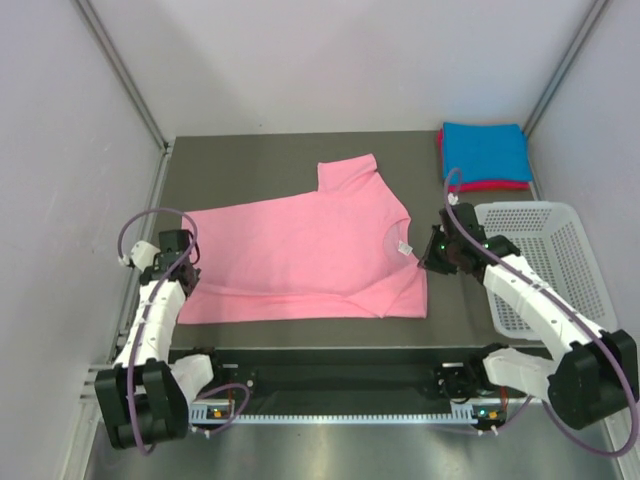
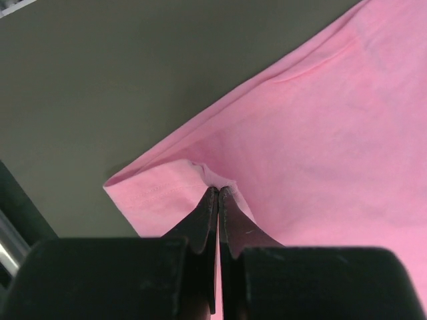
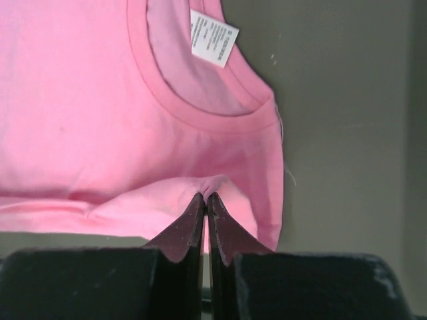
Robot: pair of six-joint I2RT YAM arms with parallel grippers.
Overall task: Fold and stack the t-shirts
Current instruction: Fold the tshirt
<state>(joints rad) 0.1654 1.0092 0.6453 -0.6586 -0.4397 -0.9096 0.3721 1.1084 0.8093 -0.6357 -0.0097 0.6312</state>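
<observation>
At the far left, the left gripper (image 2: pixel 218 191) is seen with its jaws pressed together on a small ridge of the pink t-shirt (image 1: pixel 300 255), which is pinched close to a hem corner. Ahead of its tips and to their right, pink cloth is spread flat; to their left, the bare dark table (image 1: pixel 260 160) is seen.

The pink shirt is laid sideways across the middle of the table, between the two grippers (hem toward the left one, collar toward the right one). One sleeve is pointed to the far side, and a fold is visible along the near edge.

The right gripper (image 3: pixel 205 195) is likewise closed, with a raised pucker of the pink cloth clamped between its jaws beside the collar. Just ahead of its tips, the neck opening and a white label (image 3: pixel 212 37) are shown; to their right, bare table.

Well beyond the right gripper, in the far right corner, a folded blue t-shirt (image 1: pixel 485 150) is stacked on a magenta-red t-shirt (image 1: pixel 490 186), of which only the edges are exposed. A white mesh basket (image 1: pixel 530 207) is placed just right of that gripper, partly under its arm.
</observation>
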